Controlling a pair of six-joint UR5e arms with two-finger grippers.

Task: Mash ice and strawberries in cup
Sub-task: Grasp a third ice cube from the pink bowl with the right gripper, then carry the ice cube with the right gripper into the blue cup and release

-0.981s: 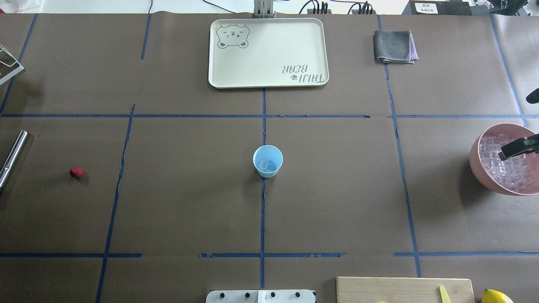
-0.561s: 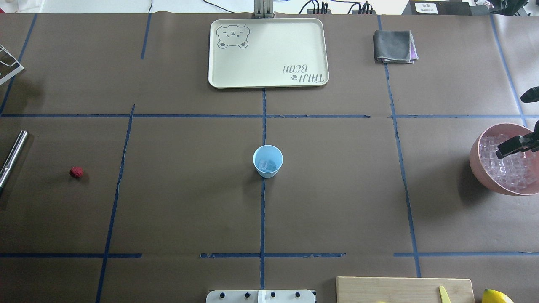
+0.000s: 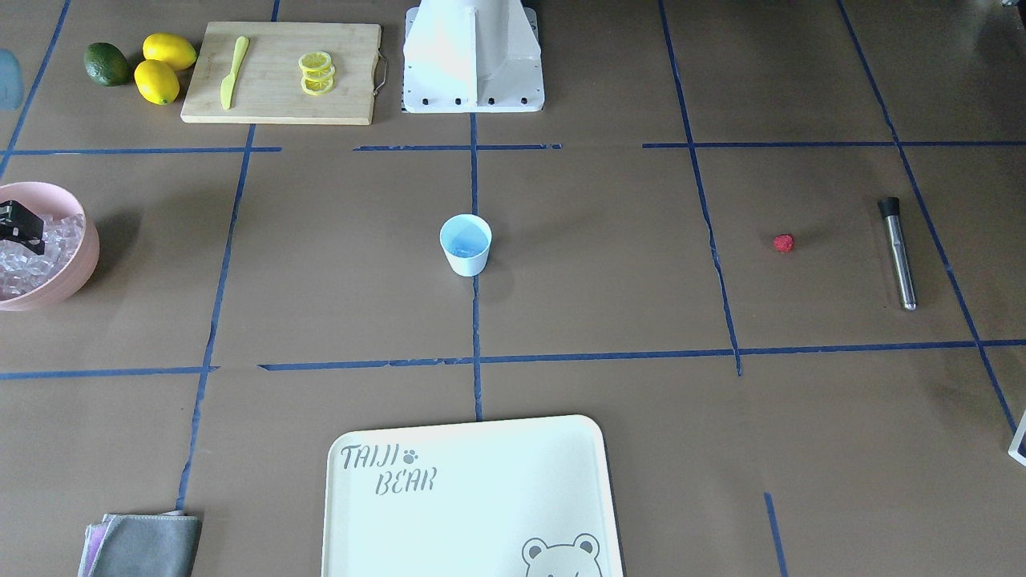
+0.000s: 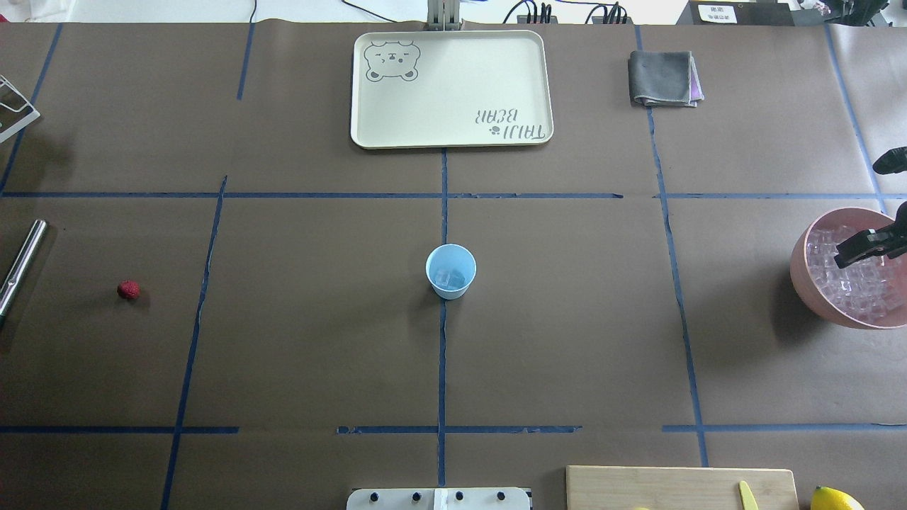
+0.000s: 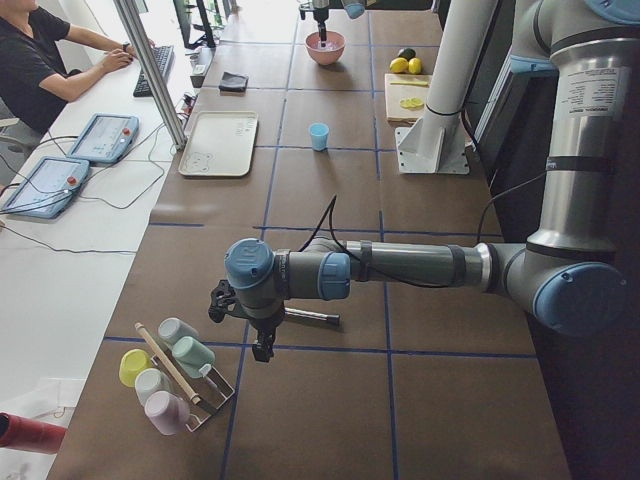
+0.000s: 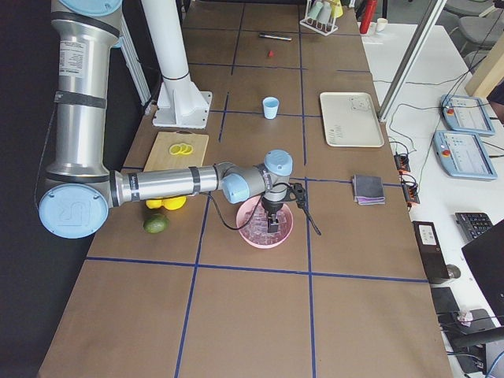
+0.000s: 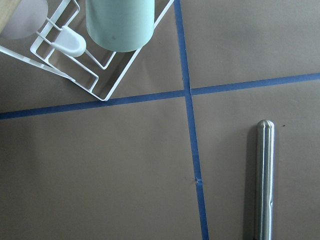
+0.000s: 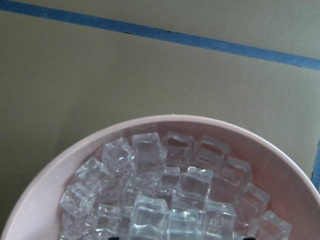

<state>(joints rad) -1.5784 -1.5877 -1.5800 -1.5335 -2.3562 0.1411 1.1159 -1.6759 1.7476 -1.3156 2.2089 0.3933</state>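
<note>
I judge the step in hand to be fetching another cube. My right hand [image 4: 861,251] hangs low over the pink bowl [image 4: 801,283] at the tabletop's right edge, its tip above the heaped ice [image 8: 185,195]. Its fingers look apart, though I see only dark slivers at the bottom edge of the right wrist view, so I hold that loosely. To do this well I would choose one cube on top of the heap, come straight down with a finger on either side, and close gently, since glassy cubes may slip out.

The cup [image 3: 466,263] stands mid-tabletop, well apart to the left of that hand, with some ice inside. The strawberry [image 4: 128,289] lies far left, near a steel rod [image 3: 898,256]. The left hand [image 5: 262,350] hovers by that rod; whether its fingers are apart or together, I cannot tell.
</note>
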